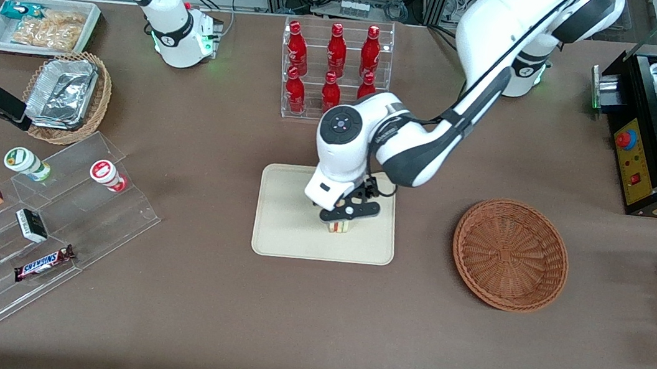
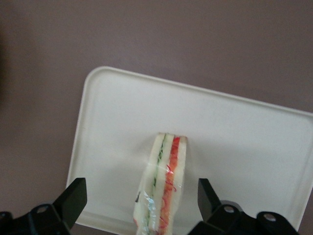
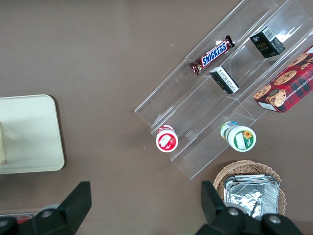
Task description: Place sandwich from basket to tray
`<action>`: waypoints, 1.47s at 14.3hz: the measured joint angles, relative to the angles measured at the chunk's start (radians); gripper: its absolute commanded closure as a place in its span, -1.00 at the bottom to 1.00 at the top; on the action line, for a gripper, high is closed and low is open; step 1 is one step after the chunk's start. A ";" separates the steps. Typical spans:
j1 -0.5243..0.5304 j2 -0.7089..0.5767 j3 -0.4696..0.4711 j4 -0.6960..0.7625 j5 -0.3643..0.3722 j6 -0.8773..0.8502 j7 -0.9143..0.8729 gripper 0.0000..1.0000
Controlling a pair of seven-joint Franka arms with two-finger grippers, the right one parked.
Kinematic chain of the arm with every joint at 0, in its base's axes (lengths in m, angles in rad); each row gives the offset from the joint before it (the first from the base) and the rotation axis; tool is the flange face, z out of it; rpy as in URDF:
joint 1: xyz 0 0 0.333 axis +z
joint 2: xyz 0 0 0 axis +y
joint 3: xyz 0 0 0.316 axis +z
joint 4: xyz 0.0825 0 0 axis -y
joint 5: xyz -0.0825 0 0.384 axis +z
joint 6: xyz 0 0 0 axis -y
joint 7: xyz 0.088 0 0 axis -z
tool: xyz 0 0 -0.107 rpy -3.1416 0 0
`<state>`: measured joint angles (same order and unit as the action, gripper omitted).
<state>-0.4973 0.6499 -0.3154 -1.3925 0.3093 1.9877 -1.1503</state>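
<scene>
Brown cloth is covering the table [image 1: 196,293] in the front view, where the left arm's end effector [image 1: 342,219] is hanging low over the tray [image 1: 285,229], directly above the sandwich [image 1: 337,227]. The sandwich is sitting on the tray, near the middle toward the back edge, and the basket [image 1: 510,254] is lying bare and well apart toward the working arm's end.

The left wrist view is showing the sandwich [image 2: 164,183] standing on its edge on the tray [image 2: 234,127], red and green layers facing the camera, with the end effector [image 2: 142,200] spread wide and both fingertips [image 2: 73,196] clear of the bread. The placing looks all but finished, so the step in hand is judged to be the retreat: rising straight up, keeping the fingers apart, so the narrow wedge is not getting nudged over.

The right wrist view is catching only one end of the tray [image 3: 34,132].
</scene>
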 measured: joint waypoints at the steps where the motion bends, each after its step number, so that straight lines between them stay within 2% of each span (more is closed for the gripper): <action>1: 0.023 -0.031 0.006 0.001 0.005 -0.039 0.014 -1.00; 5: 0.177 -0.169 0.014 0.004 0.000 -0.265 0.211 -1.00; 11: 0.495 -0.364 0.019 0.000 -0.121 -0.460 0.666 -1.00; 14: 0.612 -0.419 0.019 -0.006 -0.151 -0.531 0.812 -1.00; 18: 0.633 -0.486 0.013 -0.021 -0.173 -0.621 0.839 -1.00; 21: 0.621 -0.592 0.028 -0.108 -0.218 -0.650 0.901 -1.00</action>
<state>0.1236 0.0578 -0.2869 -1.5006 0.0911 1.3373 -0.2496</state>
